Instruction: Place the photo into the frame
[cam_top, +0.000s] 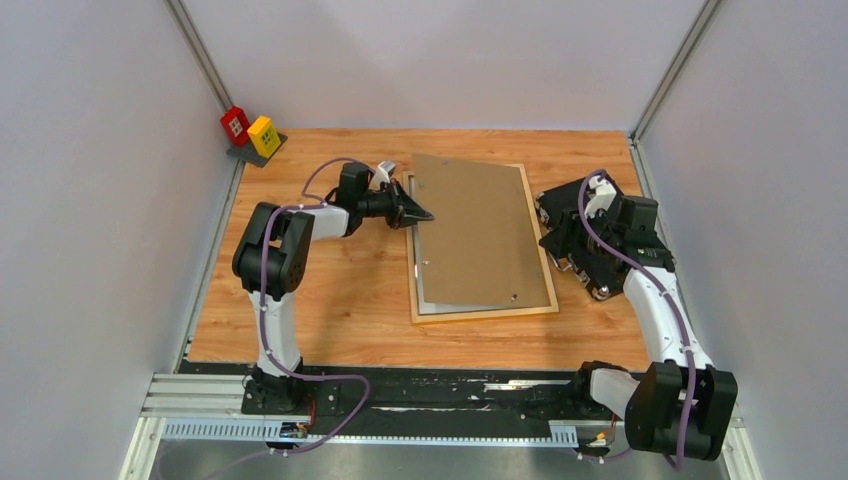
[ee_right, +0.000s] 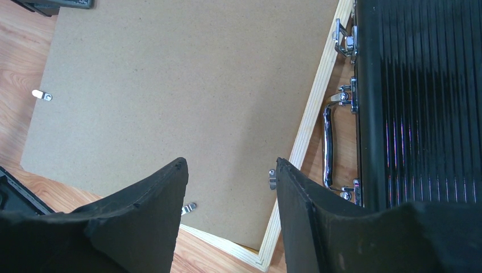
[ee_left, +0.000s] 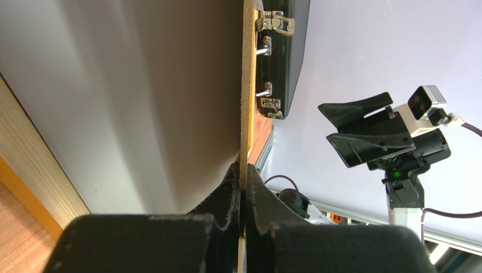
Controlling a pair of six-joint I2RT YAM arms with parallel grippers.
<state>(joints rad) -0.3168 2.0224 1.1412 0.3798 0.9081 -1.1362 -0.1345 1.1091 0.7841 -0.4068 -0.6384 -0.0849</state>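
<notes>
Where pale grey walls (cam_top: pixel 430 60) closed in on three sides, a wood-grain table (cam_top: pixel 330 300) filled the floor of the cell, with a metal rail (cam_top: pixel 200 395) running along its near edge under the two arm bases. One frame (cam_top: pixel 485 312) lay flat near the middle, light wood back upward. One brown hardboard panel (cam_top: pixel 475 230) sat skewed over it, its far edge overhanging the frame's far rail. One pale sheet, the photo (cam_top: pixel 424 290), lay inside the frame beneath the panel, showing as a white strip along the left and near sides. The left gripper (cam_top: pixel 420 215) was clamped tight on the panel's left edge, a finger on each face. The right gripper (ee_right: pixel 230 170) hung with its fingers spread wide, gripping nothing, above the frame's right rail. One black case (ee_right: pixel 420 85) lay just beside that rail. Three small metal tabs (ee_right: pixel 42 95) showed around the panel in the right wrist view. Two blocks, a red block (cam_top: pixel 235 124) and a yellow block (cam_top: pixel 264 135), stood in the far left corner
</notes>
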